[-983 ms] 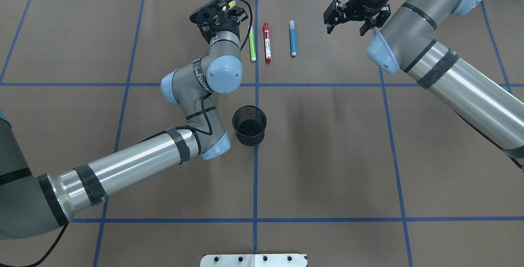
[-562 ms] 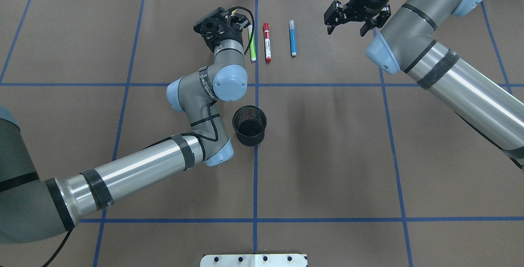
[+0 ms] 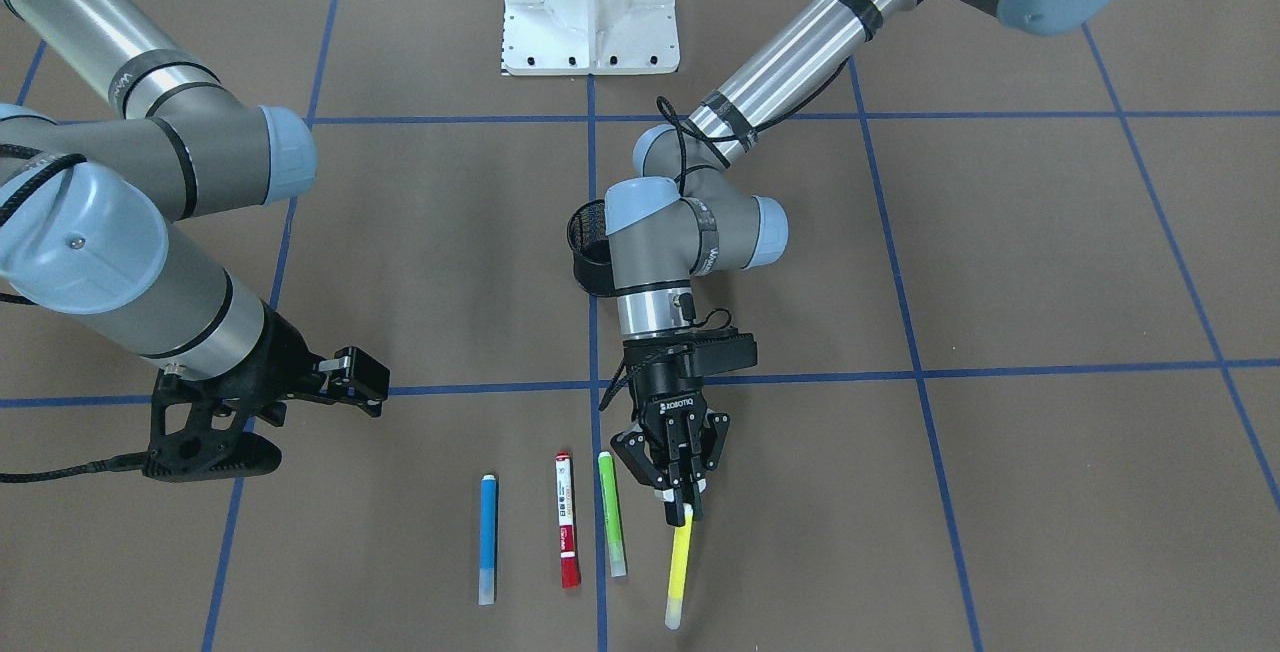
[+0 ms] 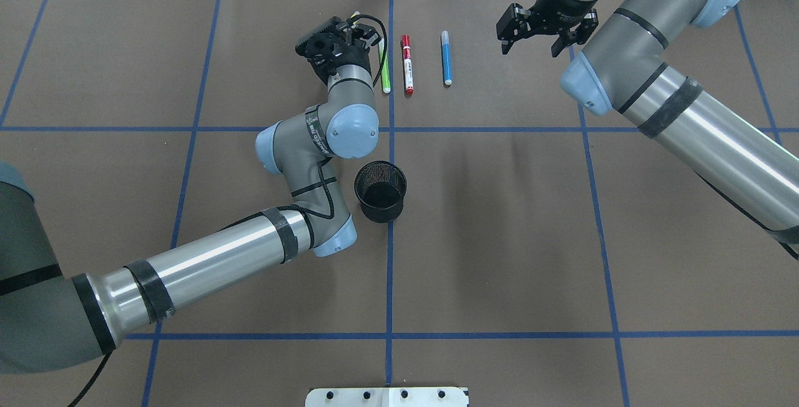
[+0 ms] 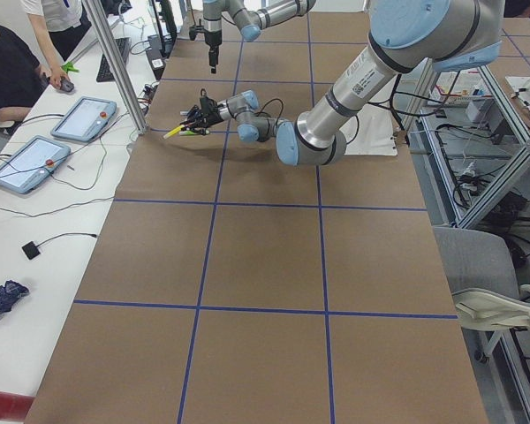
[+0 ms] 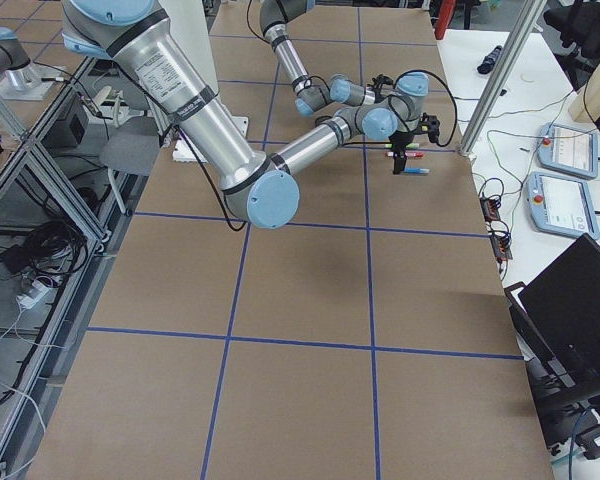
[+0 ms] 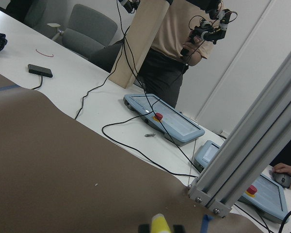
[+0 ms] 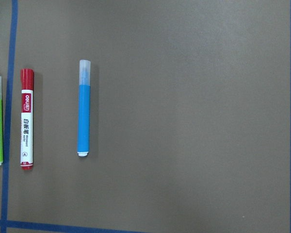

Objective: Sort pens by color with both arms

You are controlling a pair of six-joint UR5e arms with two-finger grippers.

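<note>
1 pen looks unplaced — your left jaws, clamped on the yellow pen [image 3: 679, 567], have neared the green pen [image 3: 611, 514]; right jaws apart.

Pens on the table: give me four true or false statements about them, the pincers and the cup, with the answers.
1. The left pincer grips the yellow pen. True.
2. The right pincer holds the blue pen. False: it is open and empty, and the blue pen lies apart from it.
3. The green pen lies beside the red-ended pen. True.
4. A pen stands in the mesh cup. False: no pen shows in it.
</note>
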